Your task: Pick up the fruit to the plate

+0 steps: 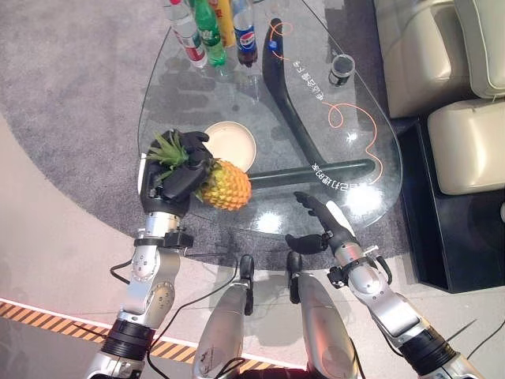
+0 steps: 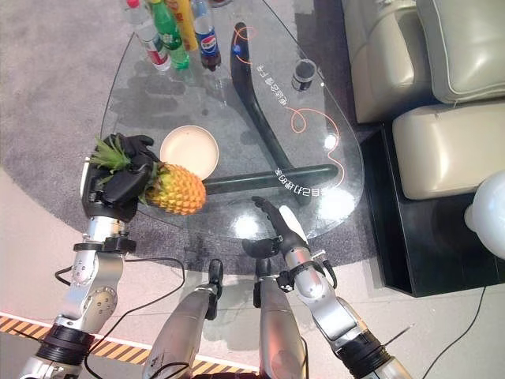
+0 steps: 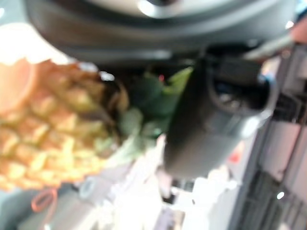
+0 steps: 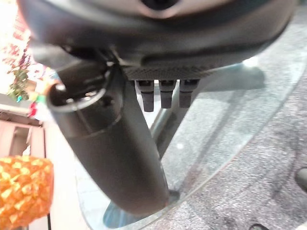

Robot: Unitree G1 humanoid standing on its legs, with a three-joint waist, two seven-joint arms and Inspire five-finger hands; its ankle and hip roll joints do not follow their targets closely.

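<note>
A pineapple (image 1: 225,184) with a green leafy crown (image 1: 167,147) is held up above the near left of the glass table (image 1: 347,87), its body beside a round cream plate (image 1: 233,144). My left hand (image 1: 180,175) is curled round the pineapple at its crown end, the thumb (image 3: 211,120) pressed by the leaves. The fruit (image 3: 43,124) shows close past that thumb. My right hand (image 1: 322,221) is open above the table's near edge, fingers straight, right of the pineapple (image 4: 21,191) and holding nothing.
Several drink bottles (image 1: 211,28) stand at the table's far left. A dark can (image 1: 342,69) stands toward the far right. A dark curved table frame (image 1: 288,103) runs under the glass. Cream sofa cushions (image 1: 465,142) lie to the right.
</note>
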